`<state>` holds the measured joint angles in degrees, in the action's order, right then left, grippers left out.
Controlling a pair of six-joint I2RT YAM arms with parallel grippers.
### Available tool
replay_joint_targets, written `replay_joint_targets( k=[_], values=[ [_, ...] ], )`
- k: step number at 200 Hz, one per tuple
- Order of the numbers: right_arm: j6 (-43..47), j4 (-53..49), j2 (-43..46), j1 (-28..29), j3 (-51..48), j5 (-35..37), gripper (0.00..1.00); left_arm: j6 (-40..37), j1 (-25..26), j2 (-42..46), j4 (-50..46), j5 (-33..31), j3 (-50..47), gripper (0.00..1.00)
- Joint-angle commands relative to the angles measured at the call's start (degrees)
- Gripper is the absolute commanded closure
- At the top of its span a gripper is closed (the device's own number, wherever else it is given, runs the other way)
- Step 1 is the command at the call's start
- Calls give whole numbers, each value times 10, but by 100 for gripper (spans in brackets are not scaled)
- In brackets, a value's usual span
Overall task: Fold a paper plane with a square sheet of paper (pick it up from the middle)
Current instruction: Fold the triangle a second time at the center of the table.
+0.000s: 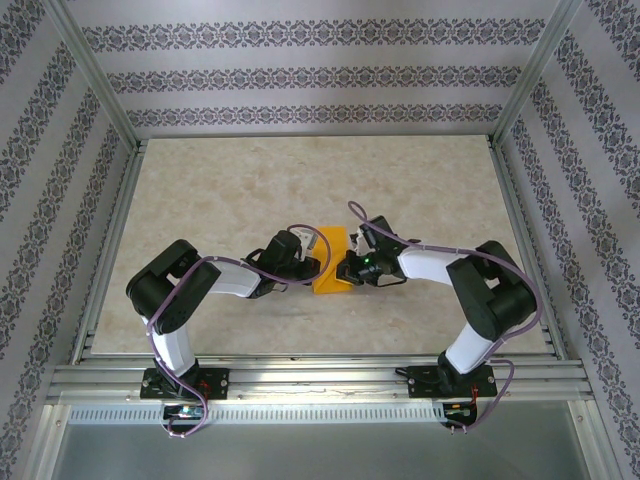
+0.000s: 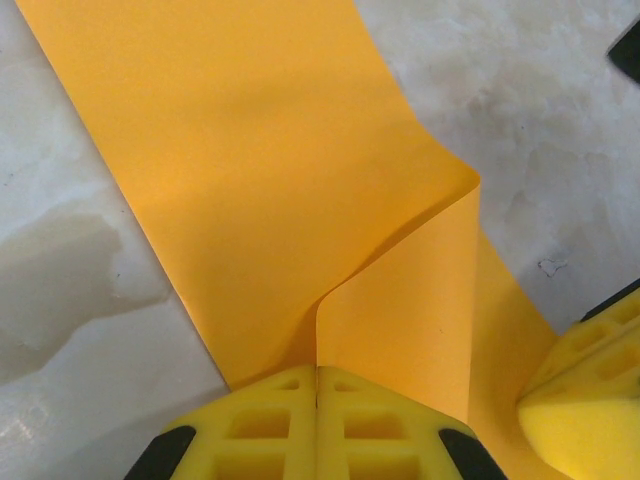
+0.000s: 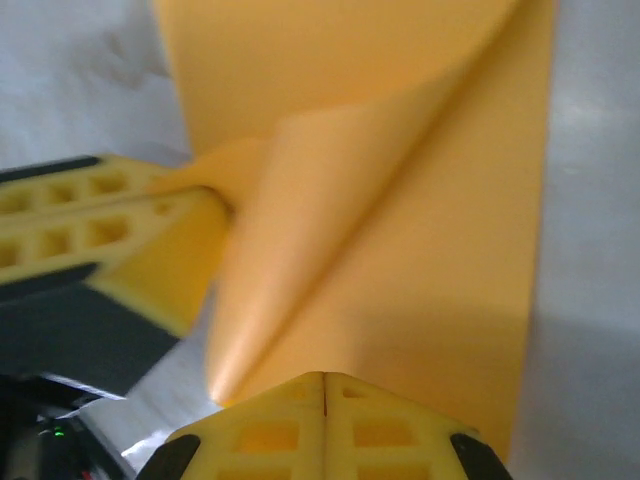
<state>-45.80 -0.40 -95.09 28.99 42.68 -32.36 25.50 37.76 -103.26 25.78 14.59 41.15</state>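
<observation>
The square sheet of paper (image 1: 331,262) is bright orange and lies mid-table between both arms, partly folded over itself. In the left wrist view a flap of the sheet (image 2: 400,300) curls up, and its edge runs straight into the closed seam of my left gripper (image 2: 318,368), which is shut on it. My right gripper (image 3: 323,376) is shut, its tips down against the flat layer of the sheet (image 3: 450,280) beside the raised fold; I see no paper between its fingers. The two grippers (image 1: 312,268) (image 1: 347,270) face each other across the sheet. There is no finished paper plane shape in view.
The tabletop (image 1: 250,190) is pale marbled stone, framed by aluminium rails (image 1: 310,375) at the near edge. Patterned walls enclose the other sides. The right gripper's yellow fingers (image 2: 585,385) sit close to the left gripper's jaws.
</observation>
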Motion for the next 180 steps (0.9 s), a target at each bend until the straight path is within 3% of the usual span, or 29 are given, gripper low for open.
replay_joint_targets(
  k=[1,22,180],
  values=[
    [-96,125,-4,-1,-8,-50,100,-10,-7,-12,-7,5,-7,100],
    [-132,170,-30,6,-5,-38,100,-12,-7,-13,-12,5,-5,100],
    [-140,138,-95,12,-18,21,100,-16,-7,-14,-21,8,-4,100]
  ],
)
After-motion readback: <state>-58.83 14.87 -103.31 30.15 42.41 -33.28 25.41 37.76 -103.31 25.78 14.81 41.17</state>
